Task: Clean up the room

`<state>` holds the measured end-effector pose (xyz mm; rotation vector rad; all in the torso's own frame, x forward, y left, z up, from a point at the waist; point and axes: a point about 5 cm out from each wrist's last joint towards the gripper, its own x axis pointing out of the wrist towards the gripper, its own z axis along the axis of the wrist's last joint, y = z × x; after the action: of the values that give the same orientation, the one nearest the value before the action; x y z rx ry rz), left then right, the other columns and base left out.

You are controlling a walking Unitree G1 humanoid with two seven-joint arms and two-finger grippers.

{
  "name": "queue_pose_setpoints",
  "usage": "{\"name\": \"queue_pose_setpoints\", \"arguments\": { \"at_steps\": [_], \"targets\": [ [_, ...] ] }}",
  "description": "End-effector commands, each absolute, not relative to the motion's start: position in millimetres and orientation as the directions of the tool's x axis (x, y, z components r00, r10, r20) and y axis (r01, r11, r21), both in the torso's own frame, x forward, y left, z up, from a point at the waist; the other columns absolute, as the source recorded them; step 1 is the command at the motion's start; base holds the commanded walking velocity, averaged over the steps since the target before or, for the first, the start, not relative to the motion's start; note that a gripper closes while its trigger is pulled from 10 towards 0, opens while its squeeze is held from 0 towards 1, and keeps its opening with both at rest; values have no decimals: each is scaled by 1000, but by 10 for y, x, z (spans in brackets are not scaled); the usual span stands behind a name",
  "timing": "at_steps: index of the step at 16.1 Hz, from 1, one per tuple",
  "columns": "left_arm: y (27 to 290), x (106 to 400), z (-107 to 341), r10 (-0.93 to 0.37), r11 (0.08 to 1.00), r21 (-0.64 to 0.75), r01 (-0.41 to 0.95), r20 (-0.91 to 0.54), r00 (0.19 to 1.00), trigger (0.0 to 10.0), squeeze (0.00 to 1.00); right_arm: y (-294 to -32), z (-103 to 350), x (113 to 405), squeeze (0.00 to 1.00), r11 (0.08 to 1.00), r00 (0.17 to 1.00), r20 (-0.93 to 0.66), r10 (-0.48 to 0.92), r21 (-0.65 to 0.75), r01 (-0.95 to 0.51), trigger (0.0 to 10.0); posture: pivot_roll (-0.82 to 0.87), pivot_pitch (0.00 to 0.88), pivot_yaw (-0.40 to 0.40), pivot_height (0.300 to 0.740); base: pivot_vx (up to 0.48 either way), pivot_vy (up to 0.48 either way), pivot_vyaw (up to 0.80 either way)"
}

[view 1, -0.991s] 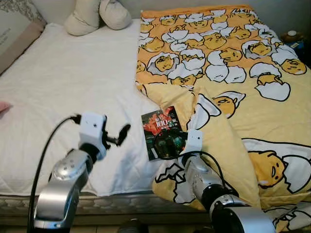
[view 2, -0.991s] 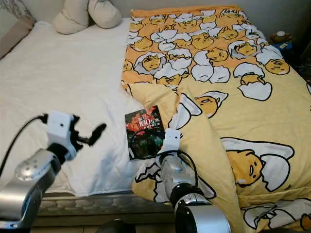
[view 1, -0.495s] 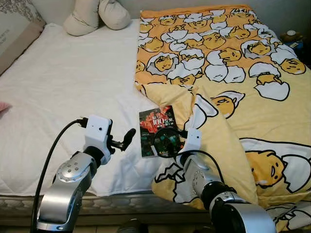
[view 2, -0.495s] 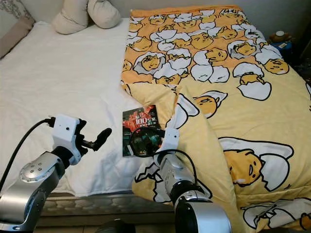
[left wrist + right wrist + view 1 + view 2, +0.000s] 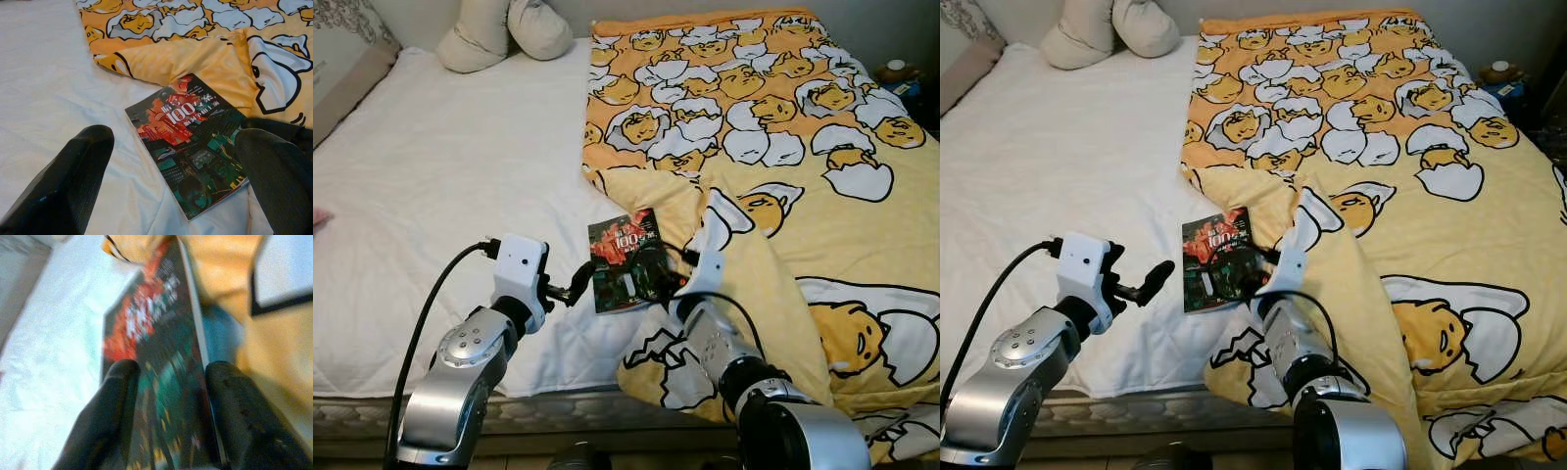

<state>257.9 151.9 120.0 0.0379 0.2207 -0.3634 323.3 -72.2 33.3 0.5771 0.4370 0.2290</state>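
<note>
Where it lies flat, the book [image 5: 188, 142] shows a dark white-lettered cover

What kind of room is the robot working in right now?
Most likely a bedroom: a bed with a white quilted sheet, a yellow duvet printed with cartoon eggs, and two cream pillows at its head. A dark-covered paperback book lies on the sheet.

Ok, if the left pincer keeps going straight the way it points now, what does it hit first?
Most likely the book: it lies on the white sheet right ahead of the open left pincer. Beyond it is the folded yellow blanket. Depth is hard to judge.
</note>
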Motion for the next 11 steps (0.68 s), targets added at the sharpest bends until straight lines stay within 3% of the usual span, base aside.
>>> {"name": "queue_pose_setpoints", "arguments": {
  "at_steps": [1, 6, 8, 11],
  "targets": [
    [1535, 2596, 1185, -340, 937, 6, 350, -225, 913, 10000, 0, -302, 565, 3287, 0, 744, 872, -244, 425, 643, -183, 0, 109, 38, 107, 740, 0, 0, 0],
    [1512, 2647, 1174, -332, 941, -4, 339, -209, 920, 10000, 0, -292, 739, 3329, 0, 732, 884, -131, 449, 621, -280, 0, 85, 10, 89, 740, 0, 0, 0],
    [1458, 2729, 1172, -335, 941, -9, 339, -190, 923, 10000, 0, -356, 829, 3341, 0, 804, 889, -69, 453, 463, -374, 0, 67, 0, 78, 740, 0, 0, 0],
    [1399, 2823, 1195, -337, 941, -20, 338, -156, 928, 10000, 0, -482, 1009, 3348, 0, 865, 915, 36, 402, 313, -393, 0, 43, 0, 68, 740, 0, 0, 0]
  ]
}}
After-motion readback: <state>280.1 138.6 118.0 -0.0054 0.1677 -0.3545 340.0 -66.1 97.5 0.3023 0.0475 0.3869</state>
